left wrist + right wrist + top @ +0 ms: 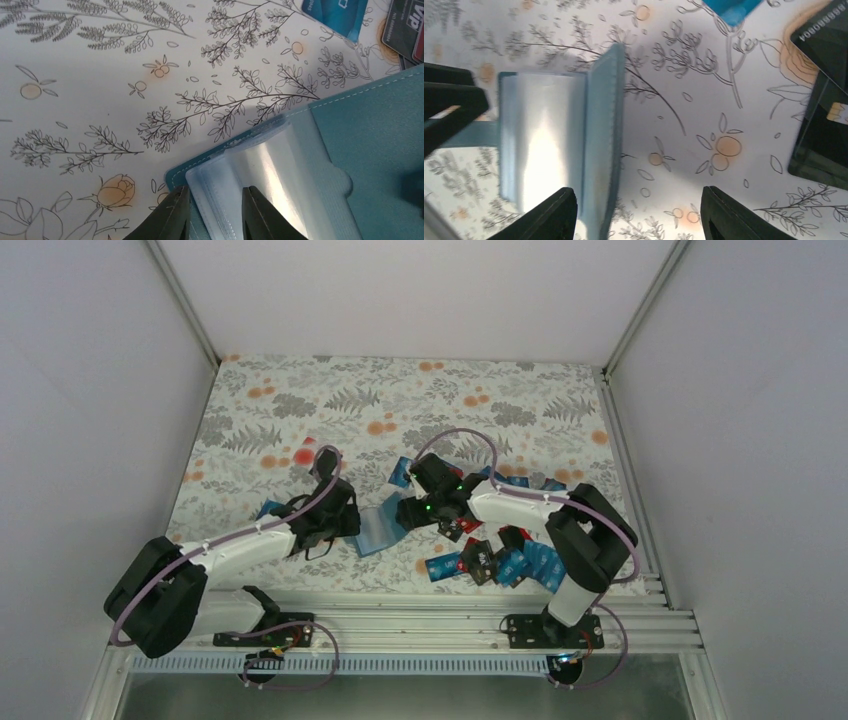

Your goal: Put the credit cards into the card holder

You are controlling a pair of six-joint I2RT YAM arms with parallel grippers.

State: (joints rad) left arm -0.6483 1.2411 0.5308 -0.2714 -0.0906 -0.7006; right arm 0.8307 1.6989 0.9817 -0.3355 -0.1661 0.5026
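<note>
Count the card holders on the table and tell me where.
1. The card holder lies open mid-table between the left gripper and the right gripper. The credit cards heaped to its right could hide another.

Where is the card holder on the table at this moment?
In the top view the card holder lies open near the table's middle, between the left gripper and the right gripper, with the pile of credit cards to its right.

A floral-print tablecloth [300, 405] covers the table, with what seem plain white walls [90, 390] around.
</note>
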